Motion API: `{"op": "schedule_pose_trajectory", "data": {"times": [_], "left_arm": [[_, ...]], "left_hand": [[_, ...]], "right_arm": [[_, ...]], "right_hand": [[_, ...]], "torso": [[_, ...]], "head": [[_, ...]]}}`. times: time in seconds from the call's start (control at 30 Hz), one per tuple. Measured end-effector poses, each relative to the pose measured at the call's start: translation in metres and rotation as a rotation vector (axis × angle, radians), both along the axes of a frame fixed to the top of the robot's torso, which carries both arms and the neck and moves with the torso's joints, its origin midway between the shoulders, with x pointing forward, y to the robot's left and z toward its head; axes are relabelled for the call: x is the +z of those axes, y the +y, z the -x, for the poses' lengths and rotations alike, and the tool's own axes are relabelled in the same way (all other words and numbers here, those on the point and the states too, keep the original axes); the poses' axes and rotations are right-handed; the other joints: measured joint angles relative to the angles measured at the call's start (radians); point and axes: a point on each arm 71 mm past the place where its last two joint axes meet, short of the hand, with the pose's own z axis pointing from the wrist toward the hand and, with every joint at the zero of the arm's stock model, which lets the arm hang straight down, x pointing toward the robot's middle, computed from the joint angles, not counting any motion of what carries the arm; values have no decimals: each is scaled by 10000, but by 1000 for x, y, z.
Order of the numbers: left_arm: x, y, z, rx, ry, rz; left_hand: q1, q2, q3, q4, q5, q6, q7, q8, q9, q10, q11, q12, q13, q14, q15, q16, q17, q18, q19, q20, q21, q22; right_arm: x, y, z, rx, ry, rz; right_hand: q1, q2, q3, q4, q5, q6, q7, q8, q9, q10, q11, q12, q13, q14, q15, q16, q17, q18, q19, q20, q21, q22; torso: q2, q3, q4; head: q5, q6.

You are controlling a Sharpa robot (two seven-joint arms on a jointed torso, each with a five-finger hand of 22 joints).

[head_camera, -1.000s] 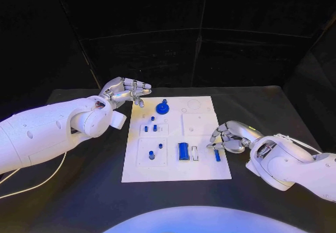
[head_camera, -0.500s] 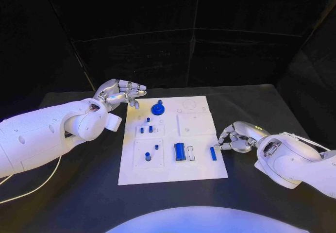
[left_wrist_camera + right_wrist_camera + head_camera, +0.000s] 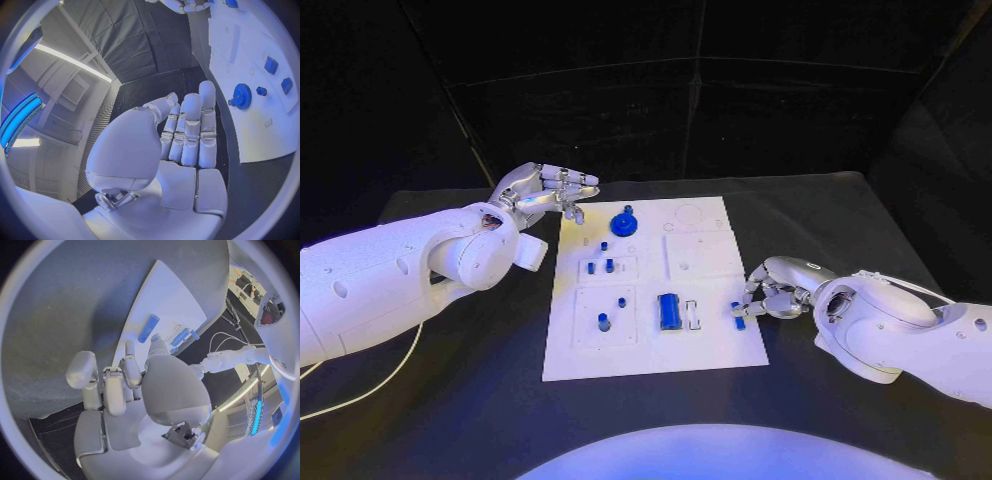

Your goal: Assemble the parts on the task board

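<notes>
While the left hand [image 3: 548,190] is held with fingers curled on nothing beside the task board [image 3: 711,350], a small blue part [image 3: 738,315] at the board's right edge is being reached for by the right hand [image 3: 773,290]; seating it in its slot is judged next, calling for careful alignment.

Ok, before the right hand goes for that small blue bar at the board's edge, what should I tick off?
1. Blue bar lies flat on the board, near its right edge: ok.
2. Right hand is just beside the bar, fingertips turned toward it: ok.
3. Grip on the bar: cannot tell. In the right wrist view its near end sits between the fingertips, but contact is unclear.
4. Left hand is off the board's far left corner and holds nothing: ok.
5. Blue gear and blue block are apart from the right hand: ok.
</notes>
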Motion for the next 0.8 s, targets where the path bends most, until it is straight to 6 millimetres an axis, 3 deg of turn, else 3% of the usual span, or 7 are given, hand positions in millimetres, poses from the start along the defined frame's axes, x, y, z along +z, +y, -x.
{"op": "schedule_pose_trajectory", "data": {"times": [0.2, 0.8], "left_arm": [[0, 0, 0, 0, 0, 0], [0, 1, 0, 6, 15, -10]], "left_hand": [[0, 0, 0, 0, 0, 0, 0, 0, 0, 0, 0, 0, 0, 0, 0, 0, 0, 0, 0, 0, 0, 0], [0, 0, 0, 0, 0, 0, 0, 57, 0, 0, 0, 71, 0, 0, 0, 75, -34, -1, 0, 0, 0, -21]], "right_arm": [[-1, 5, -1, 182, -54, 68], [-2, 14, -2, 697, 1, 508]], "right_hand": [[148, -1, 25, -25, 0, 33, 23, 5, 21, 36, -36, 40, 42, 0, 0, 0, 0, 0, 2, -2, 0, 33], [788, -1, 83, -367, 0, 409, -123, 130, 119, 126, -126, 152, 148, -37, -38, 0, -2, 0, 97, -96, 0, 149]], "torso": [[0, 0, 7], [7, -7, 12]], "head": [[-3, 0], [-1, -37]]}}
